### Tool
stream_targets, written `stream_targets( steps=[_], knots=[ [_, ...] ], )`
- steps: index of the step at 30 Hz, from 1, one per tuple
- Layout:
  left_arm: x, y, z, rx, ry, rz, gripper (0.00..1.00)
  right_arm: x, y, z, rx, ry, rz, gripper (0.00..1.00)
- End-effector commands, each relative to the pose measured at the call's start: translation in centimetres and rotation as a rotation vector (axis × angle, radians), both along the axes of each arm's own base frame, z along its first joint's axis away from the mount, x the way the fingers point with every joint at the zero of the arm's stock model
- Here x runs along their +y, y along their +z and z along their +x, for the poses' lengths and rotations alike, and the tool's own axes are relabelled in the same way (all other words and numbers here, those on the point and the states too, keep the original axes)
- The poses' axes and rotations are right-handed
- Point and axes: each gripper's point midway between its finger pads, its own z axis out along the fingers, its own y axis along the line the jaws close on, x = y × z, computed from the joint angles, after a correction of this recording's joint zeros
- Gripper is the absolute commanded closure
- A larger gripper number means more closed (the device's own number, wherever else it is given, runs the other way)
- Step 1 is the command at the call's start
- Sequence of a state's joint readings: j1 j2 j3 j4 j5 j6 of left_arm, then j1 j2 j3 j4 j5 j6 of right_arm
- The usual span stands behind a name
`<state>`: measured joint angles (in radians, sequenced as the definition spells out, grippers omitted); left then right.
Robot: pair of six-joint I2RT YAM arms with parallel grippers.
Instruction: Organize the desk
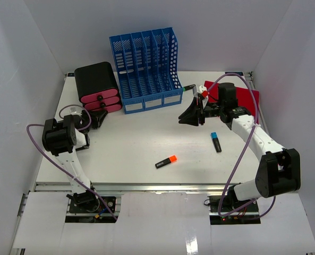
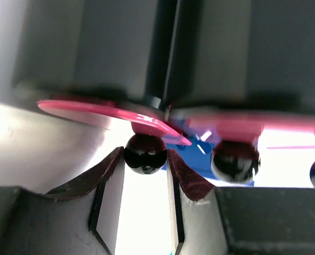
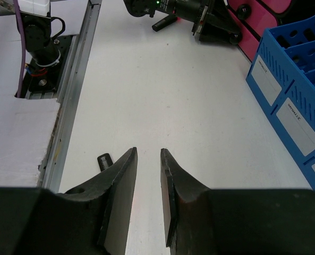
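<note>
Orange-capped marker (image 1: 166, 161) and blue-capped marker (image 1: 215, 142) lay loose in front of the blue file rack (image 1: 146, 64). A black drawer box (image 1: 96, 79) stood just left of the rack and a red folder (image 1: 245, 98) lay to its right. The left gripper (image 2: 145, 153) pinched a black drawer knob (image 2: 145, 158). The right gripper (image 3: 147, 154) hovered right of the rack, fingers slightly apart, empty. The white desk (image 1: 130, 143) spread beneath the rack.

the right gripper (image 3: 148, 151) sits slightly parted over the white desk (image 3: 162, 90); a blue file rack (image 3: 292, 79) stands by the edge opposite its silver rail (image 3: 72, 101).
</note>
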<state>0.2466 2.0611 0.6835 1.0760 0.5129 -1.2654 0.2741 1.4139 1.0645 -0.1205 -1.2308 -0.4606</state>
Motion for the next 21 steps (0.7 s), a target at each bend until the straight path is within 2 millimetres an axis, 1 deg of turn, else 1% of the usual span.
stream_targets(
  steps=[1,2,4,6,10,13,15,19,21],
  knots=[
    [-0.7,0.7,-2.7,0.001,-0.016,0.001,0.72,-0.1,-0.5,0.3,-0.016,0.002,-0.004,0.7],
    [-0.9,1.7,-3.3,-0.015,-0.021,0.006,0.73,-0.2,-0.6,0.3,-0.015,-0.002,-0.008,0.7],
    [-1.6,1.0,-5.7,0.022,-0.028,0.0,0.73,-0.2,-0.8,0.5,-0.014,-0.011,-0.017,0.7],
    [-2.2,0.9,-8.1,0.047,-0.027,-0.009,0.73,-0.3,-1.1,0.7,-0.009,-0.017,-0.026,0.7],
    [-2.8,0.4,-10.9,0.095,-0.015,-0.02,0.71,-0.3,-1.5,1.0,-0.008,-0.031,-0.041,0.7],
    [-2.9,0.3,-11.3,0.105,-0.025,-0.012,0.65,-0.4,-2.0,1.4,-0.008,-0.042,-0.056,0.7],
    [-2.9,0.1,-11.1,0.113,-0.028,-0.01,0.55,-0.5,-2.5,1.5,-0.007,-0.046,-0.073,0.69],
    [-2.8,-0.1,-10.6,0.125,-0.04,-0.012,0.35,-0.7,-3.5,1.5,-0.025,-0.024,-0.102,0.63],
    [-2.7,0.1,-10.6,0.119,-0.052,-0.009,0.28,-0.7,-3.8,1.1,-0.037,0.0,-0.104,0.59]
  ],
)
